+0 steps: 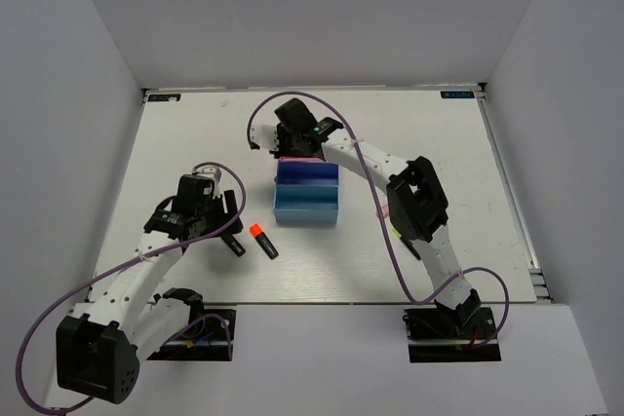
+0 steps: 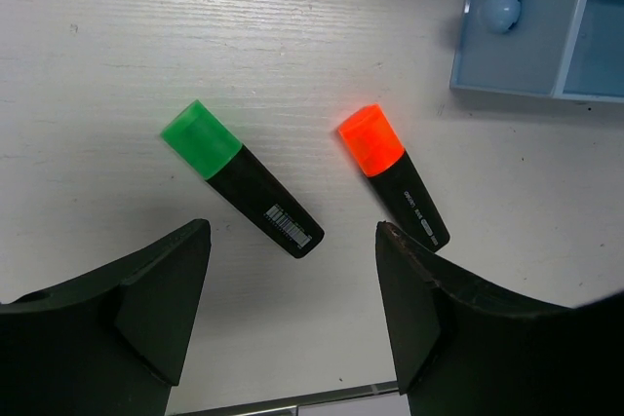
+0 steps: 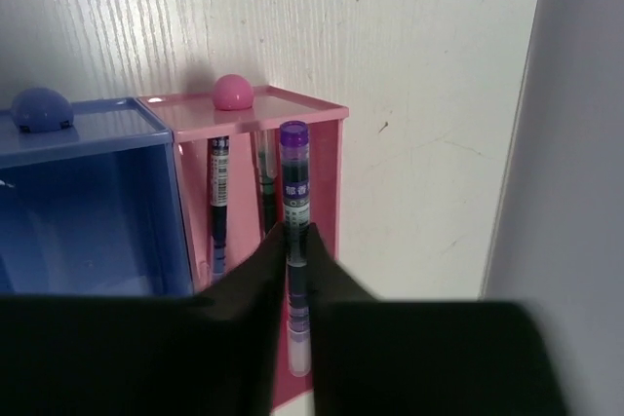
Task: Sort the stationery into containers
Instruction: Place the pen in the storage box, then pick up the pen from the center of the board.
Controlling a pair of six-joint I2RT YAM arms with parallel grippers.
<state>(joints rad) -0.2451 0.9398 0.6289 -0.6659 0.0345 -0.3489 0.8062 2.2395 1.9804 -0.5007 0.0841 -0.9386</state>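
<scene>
The right end effector (image 3: 292, 241) pinches a slim purple-capped pen (image 3: 294, 202) lengthwise over the pink tray (image 3: 327, 172), evidently to drop it in; the left end effector (image 2: 292, 309) gapes wide, empty, above the green-capped highlighter (image 2: 244, 182).

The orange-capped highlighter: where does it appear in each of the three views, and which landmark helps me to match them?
Top external: the orange-capped highlighter lies on the table, right of the left gripper.
Left wrist: it lies right of centre, cap pointing up-left, beside the green-capped highlighter.
Right wrist: not in view.
Shared landmark: the light blue tray, at the top right corner in the left wrist view.
</scene>
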